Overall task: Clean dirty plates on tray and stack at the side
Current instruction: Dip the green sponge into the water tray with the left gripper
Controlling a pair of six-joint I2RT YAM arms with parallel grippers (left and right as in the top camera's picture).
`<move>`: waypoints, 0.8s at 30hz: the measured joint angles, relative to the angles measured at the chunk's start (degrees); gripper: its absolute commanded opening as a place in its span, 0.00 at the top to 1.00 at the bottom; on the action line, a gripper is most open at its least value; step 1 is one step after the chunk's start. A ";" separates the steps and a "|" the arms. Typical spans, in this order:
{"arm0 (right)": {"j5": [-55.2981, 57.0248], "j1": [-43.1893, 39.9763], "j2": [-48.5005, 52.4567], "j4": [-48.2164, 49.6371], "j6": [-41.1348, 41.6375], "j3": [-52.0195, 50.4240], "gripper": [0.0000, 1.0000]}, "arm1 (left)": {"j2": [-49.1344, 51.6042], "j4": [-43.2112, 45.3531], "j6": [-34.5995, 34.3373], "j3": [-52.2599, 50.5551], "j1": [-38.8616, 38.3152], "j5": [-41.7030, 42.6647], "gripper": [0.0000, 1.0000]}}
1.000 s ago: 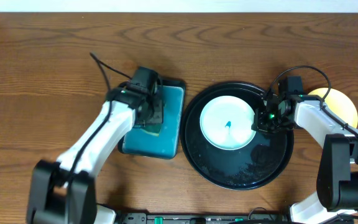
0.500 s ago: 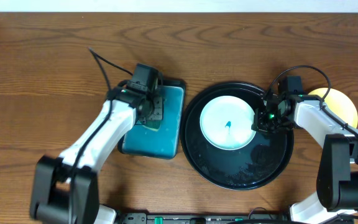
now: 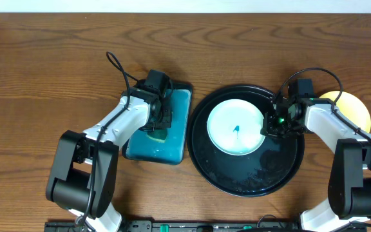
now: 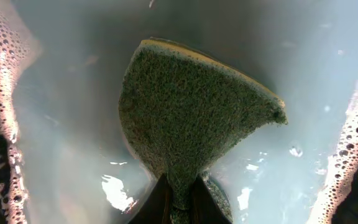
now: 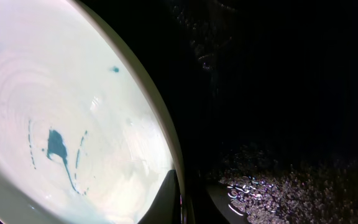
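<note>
Even overhead light, murky wrist views

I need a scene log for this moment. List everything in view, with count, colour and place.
Table: one, brown wood, under everything.
Black tray: one, glossy black, round, right of centre, wet.
Mint-white plate: one, pale mint-white with a teal mark, on the black tray.
Yellow plate: one visible, pale yellow, on the table at far right, partly behind the right arm.
Teal tray: one, teal, rectangular, left of the black tray, holding soapy water.
Sponge: one, dark green with a yellow layer, in the teal tray.
Left gripper: one, black fingers, shut on the sponge.
Right gripper: one, black fingers, clamped on the mint-white plate's right rim.
</note>
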 measured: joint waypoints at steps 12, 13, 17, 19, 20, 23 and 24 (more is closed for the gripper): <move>0.07 0.00 0.00 -0.09 0.00 0.02 0.99 | -15.28 -1.36 1.42 -0.02 6.51 8.31 0.93; 0.07 0.00 0.00 -0.09 -0.02 0.02 0.99 | -15.67 -1.40 2.29 -0.02 7.72 10.95 0.93; 0.07 0.00 0.00 -0.11 0.00 0.02 0.99 | -15.69 -1.99 8.00 -0.02 12.48 24.30 0.93; 0.07 0.00 0.00 -0.11 0.00 0.04 0.99 | -15.69 -3.34 13.14 -0.02 14.73 32.17 0.93; 0.09 0.02 0.00 -0.11 0.00 0.04 0.99 | -15.69 -4.57 15.87 -0.02 15.58 35.63 0.93; 0.37 0.20 0.00 -0.17 0.00 0.07 0.99 | -15.69 -7.93 24.90 -0.04 18.60 45.07 0.93; 0.44 0.24 0.00 -0.22 0.00 0.11 0.99 | -15.69 -8.55 27.21 -0.04 19.63 47.15 0.93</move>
